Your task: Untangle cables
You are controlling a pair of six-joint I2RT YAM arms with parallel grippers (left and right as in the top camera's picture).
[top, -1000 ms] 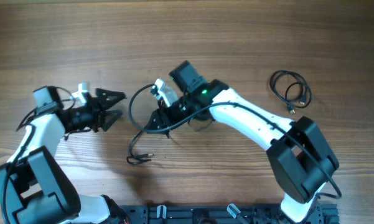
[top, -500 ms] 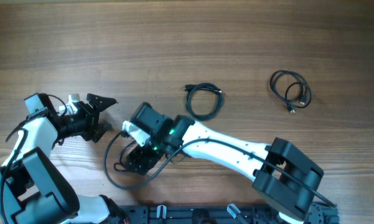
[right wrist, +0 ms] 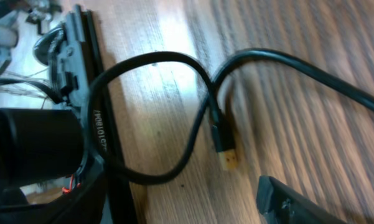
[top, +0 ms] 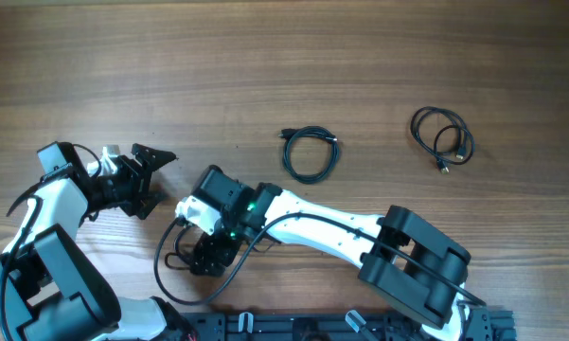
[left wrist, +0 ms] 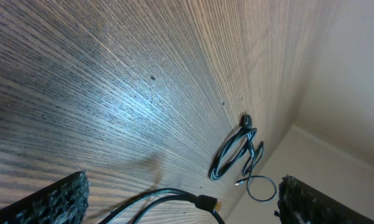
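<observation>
While the right gripper [top: 201,258] hangs low over the near left part of the light brown wooden table [top: 265,57], its jaws stand apart and clamp nothing. A loose thin black cable [right wrist: 154,57] lies on the wood between them, curled in one open loop, with its small gold-tipped plug [right wrist: 227,158] flat on the table. The left gripper [top: 163,178], just to the left, is also spread wide and empty. A second thin black cable [top: 333,156] lies coiled near the table's middle, and a third coiled black cable [top: 438,140] rests well apart to its right.
</observation>
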